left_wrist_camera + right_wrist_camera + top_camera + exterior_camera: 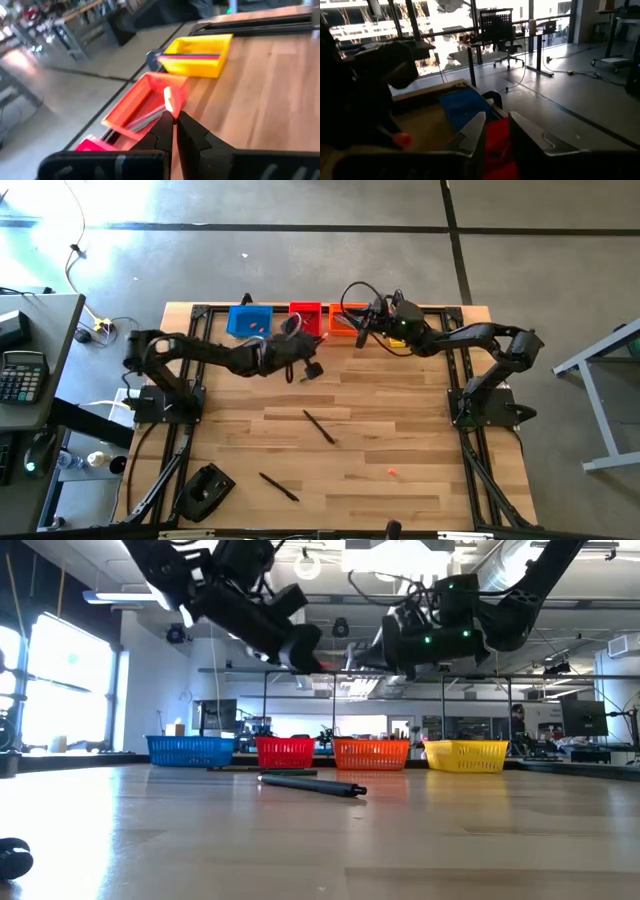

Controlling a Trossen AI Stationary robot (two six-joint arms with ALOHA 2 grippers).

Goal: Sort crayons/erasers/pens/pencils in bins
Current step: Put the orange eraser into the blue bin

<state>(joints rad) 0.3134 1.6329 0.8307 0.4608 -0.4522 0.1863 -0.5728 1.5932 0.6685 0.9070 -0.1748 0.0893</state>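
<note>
**Three strays left on the near bench, one stub on its way to the bins**

Two dark pens [320, 425] and one small red eraser [392, 473] well apart on the near half of the bench [420, 410], none yet sorted. Farther in, left hand [172, 119] pinched tight on a short pale stub [170, 98] — crayon or eraser, cannot tell — just short of the orange bin [132, 102], yellow bin [200, 50] beyond it. Right hand [496, 118] above the bin row by the red bin [305, 310], fingers narrowly parted, nothing between them, blue bin [462, 107] past it.

Step in hand, by judgement: delivery of the stub. Next move: over the rim of the matching bin, clear of the right arm close by — then fingers apart for the drop.

No brand, label or writing legible anywhere.
</note>
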